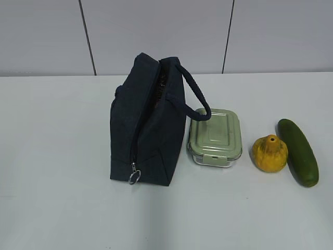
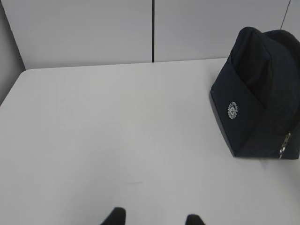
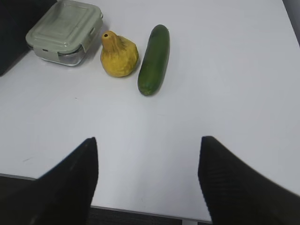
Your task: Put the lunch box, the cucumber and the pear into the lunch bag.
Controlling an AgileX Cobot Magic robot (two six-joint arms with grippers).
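The dark navy lunch bag (image 1: 148, 130) stands upright left of centre, its zipper running down to a metal ring pull (image 1: 135, 177); the bag (image 2: 258, 108) also fills the right of the left wrist view. To its right lie the sage-lidded lunch box (image 1: 215, 137), the yellow pear (image 1: 269, 152) and the dark green cucumber (image 1: 297, 151). The right wrist view shows the lunch box (image 3: 65, 32), pear (image 3: 119, 54) and cucumber (image 3: 154, 58) far ahead of my right gripper (image 3: 149, 140), which is open and empty. My left gripper (image 2: 154, 216) is open over bare table, left of the bag.
The white table (image 1: 62, 156) stretches wide to the left of the bag and along the front. Its near edge (image 3: 140, 208) shows just under my right gripper. A grey panelled wall (image 1: 156, 31) closes the back.
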